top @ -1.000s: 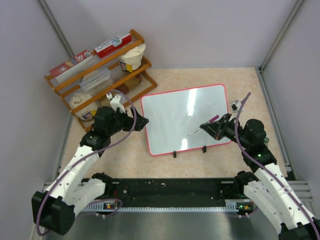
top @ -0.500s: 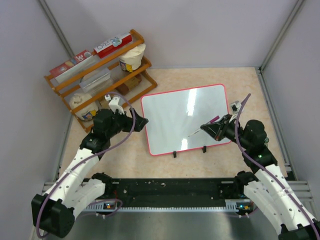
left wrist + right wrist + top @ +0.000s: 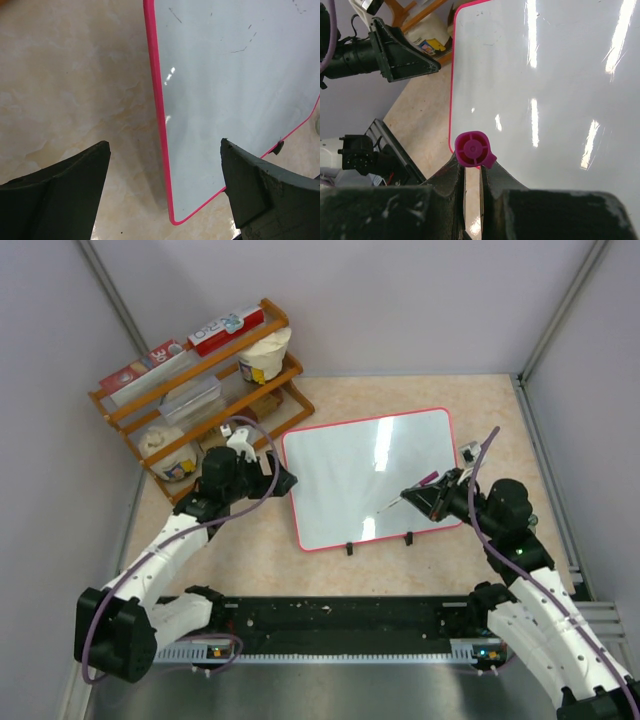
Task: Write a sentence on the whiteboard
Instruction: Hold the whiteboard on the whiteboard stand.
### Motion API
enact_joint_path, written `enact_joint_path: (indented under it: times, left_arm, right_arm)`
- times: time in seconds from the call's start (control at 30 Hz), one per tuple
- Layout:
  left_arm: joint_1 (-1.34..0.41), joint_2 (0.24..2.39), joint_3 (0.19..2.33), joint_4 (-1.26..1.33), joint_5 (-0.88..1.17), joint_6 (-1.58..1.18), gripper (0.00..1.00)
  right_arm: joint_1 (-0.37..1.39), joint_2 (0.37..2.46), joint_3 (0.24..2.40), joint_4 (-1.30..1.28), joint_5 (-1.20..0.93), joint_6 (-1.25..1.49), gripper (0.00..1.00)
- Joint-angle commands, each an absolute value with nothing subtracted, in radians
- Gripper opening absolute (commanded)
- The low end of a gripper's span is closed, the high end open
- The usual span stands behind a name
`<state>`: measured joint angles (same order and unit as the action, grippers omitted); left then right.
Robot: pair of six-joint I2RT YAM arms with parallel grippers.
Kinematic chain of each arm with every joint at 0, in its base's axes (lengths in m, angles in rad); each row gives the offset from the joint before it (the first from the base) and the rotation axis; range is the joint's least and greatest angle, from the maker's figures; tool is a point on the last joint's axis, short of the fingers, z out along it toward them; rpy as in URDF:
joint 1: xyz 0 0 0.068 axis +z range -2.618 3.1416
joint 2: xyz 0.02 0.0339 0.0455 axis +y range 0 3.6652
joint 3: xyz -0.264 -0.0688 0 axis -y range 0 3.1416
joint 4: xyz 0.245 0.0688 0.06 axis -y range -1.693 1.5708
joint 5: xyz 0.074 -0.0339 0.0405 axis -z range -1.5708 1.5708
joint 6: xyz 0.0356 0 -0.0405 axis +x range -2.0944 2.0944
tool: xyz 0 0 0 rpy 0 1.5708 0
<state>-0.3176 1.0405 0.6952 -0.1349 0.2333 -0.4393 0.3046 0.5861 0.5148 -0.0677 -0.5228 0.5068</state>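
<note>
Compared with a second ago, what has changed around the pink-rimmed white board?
The left end effector, jaws open, edged slightly away from its base, toward the left rim of the flat white pink-rimmed whiteboard; nothing gripped or released. The right end effector stayed shut on the thin magenta-capped marker; the board did not move.

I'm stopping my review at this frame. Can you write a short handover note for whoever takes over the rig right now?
Left tool: open, at the left edge of the whiteboard, holding nothing.
Right tool: shut on the marker, angled over the near part of the board. Whether the tip touches cannot be told.
Board: flat on the table, clips toward the arms.
Done: marker in hand.
Left: the whole sentence. The board shows only faint specks.
</note>
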Motion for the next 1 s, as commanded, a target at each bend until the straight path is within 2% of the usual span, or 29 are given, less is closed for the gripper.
enact_joint_path:
  times: [0.0, 0.4, 0.67, 0.97]
  left_arm:
    - [-0.273, 1.095, 0.72, -0.062, 0.3, -0.439, 0.94]
    - [-0.146, 1.261, 0.669, 0.238, 0.756, -0.537, 0.93]
    - [-0.114, 1.338, 0.608, 0.437, 0.871, -0.594, 0.91]
    - [-0.11, 1.42, 0.52, 0.805, 1.003, -0.693, 0.87]
  right_arm:
    - [0.308, 0.595, 0.509, 0.021, -0.532, 0.505, 0.0]
    - [0.308, 0.615, 0.483, 0.081, -0.546, 0.522, 0.0]
    - [0.308, 0.66, 0.482, 0.155, -0.569, 0.555, 0.0]
    - [0.31, 0.675, 0.494, 0.186, -0.577, 0.558, 0.0]
